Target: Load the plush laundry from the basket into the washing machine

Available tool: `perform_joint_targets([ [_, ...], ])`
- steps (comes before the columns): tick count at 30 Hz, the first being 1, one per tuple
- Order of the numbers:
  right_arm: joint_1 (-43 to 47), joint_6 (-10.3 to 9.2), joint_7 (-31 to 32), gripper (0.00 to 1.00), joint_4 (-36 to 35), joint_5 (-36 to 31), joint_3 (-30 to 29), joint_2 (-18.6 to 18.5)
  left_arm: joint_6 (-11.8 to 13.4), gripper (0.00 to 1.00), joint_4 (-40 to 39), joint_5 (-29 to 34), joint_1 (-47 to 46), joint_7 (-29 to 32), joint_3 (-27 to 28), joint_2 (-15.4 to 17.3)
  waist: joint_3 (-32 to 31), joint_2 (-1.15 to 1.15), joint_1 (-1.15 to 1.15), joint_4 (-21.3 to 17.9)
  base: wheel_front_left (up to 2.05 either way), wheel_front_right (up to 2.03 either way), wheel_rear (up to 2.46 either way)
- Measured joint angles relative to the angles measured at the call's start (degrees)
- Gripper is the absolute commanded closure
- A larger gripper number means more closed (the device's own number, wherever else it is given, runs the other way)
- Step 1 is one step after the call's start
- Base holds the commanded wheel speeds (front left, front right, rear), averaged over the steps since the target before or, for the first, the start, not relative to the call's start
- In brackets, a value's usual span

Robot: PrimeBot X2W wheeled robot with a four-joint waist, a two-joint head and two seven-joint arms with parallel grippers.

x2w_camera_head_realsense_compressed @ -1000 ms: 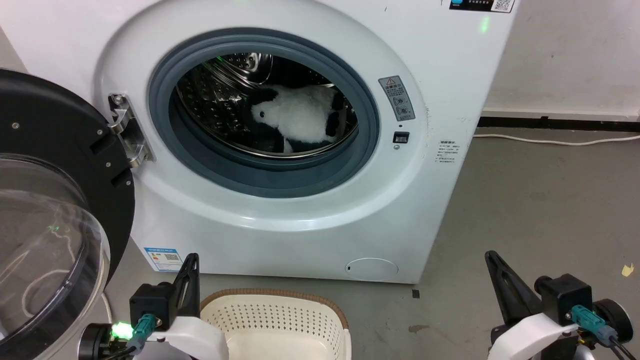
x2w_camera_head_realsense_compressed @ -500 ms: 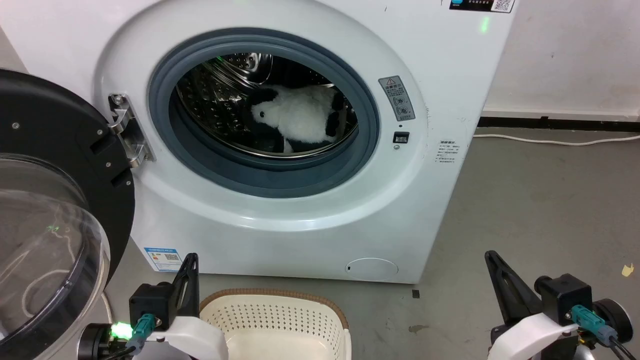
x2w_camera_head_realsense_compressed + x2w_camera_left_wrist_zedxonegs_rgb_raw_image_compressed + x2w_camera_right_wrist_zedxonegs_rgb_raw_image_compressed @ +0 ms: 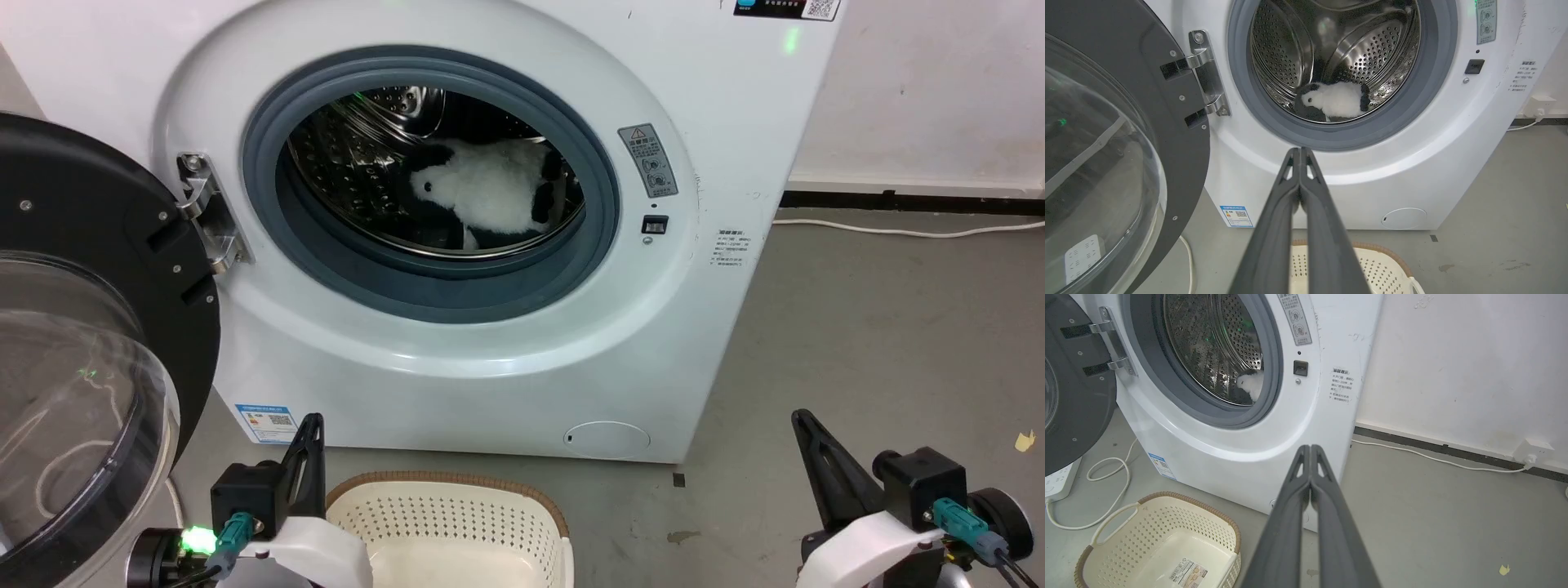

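Head view | left pincer (image 3: 313,423), right pincer (image 3: 802,418) closed, empty | door (image 3: 82,204) swung open | cable (image 3: 898,233) on floor

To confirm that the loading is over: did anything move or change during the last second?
Nothing visibly changed. The plush laundry lies in the washing machine as before, the door stays open, the basket stays on the floor, and the left gripper and right gripper stay shut and low.
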Motion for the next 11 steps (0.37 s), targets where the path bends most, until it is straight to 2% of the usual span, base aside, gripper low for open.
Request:
perform_joint_targets([
  [11,0.00,0.00,0.00,1.00,0.00,-0.01,0.00,0.00,0.00,1.00,-0.01,0.00,0.00,0.00,-0.01,0.00,0.00,0.00,0.00,0.00,0.00,0.00,0.00],
])
